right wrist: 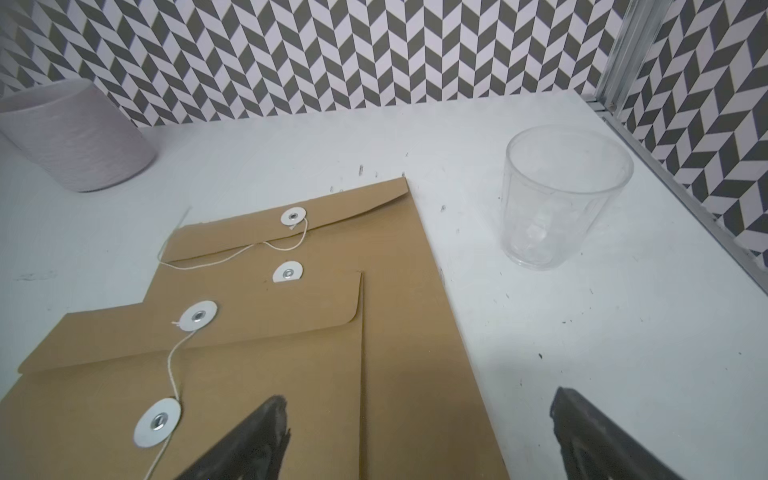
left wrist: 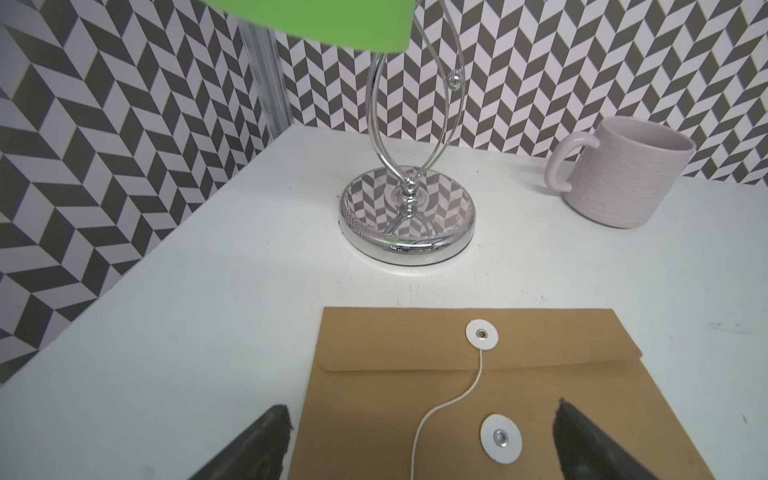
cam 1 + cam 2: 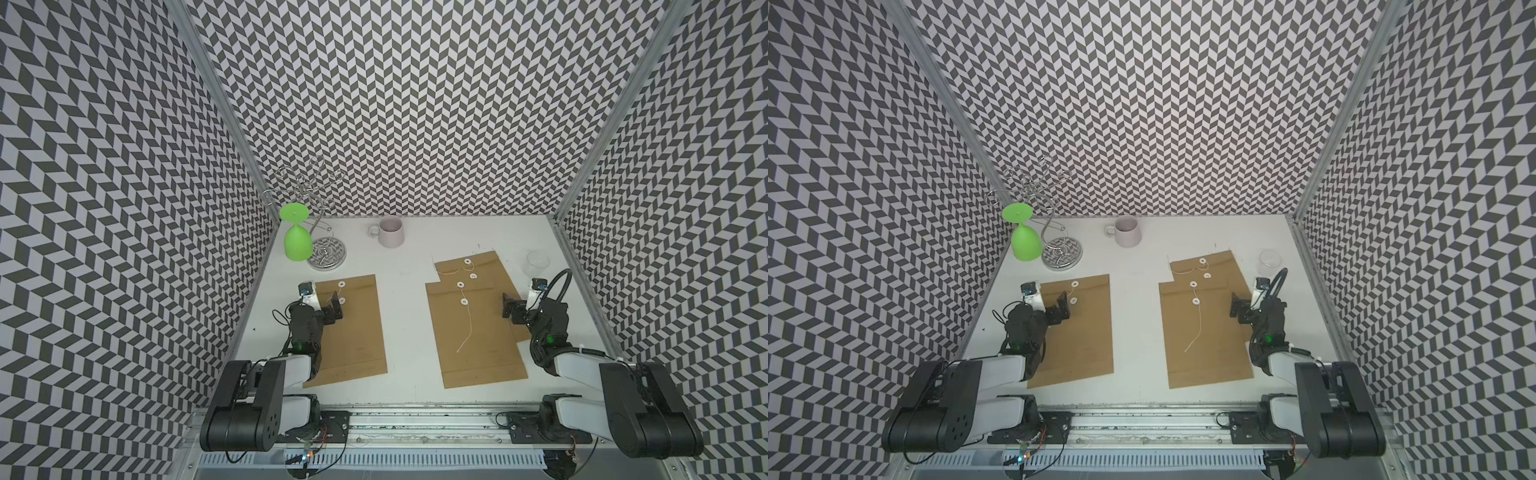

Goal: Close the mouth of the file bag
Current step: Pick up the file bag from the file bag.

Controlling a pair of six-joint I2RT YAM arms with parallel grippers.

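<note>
Left wrist, lower centre: left end effector (image 2: 422, 411) spread wide, empty, over file bag (image 2: 374, 340) | string (image 2: 478, 374) loose, winding not started, I reckon | right end effector (image 1: 419, 395) gaping, empty

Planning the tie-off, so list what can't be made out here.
Both top views: the left arm hides part of the left edge of the left bag.
Left wrist view: the frame edge cuts off the free end of the string and most of the green glass.
Top views: the upper bag covers most of the lower bag.
</note>
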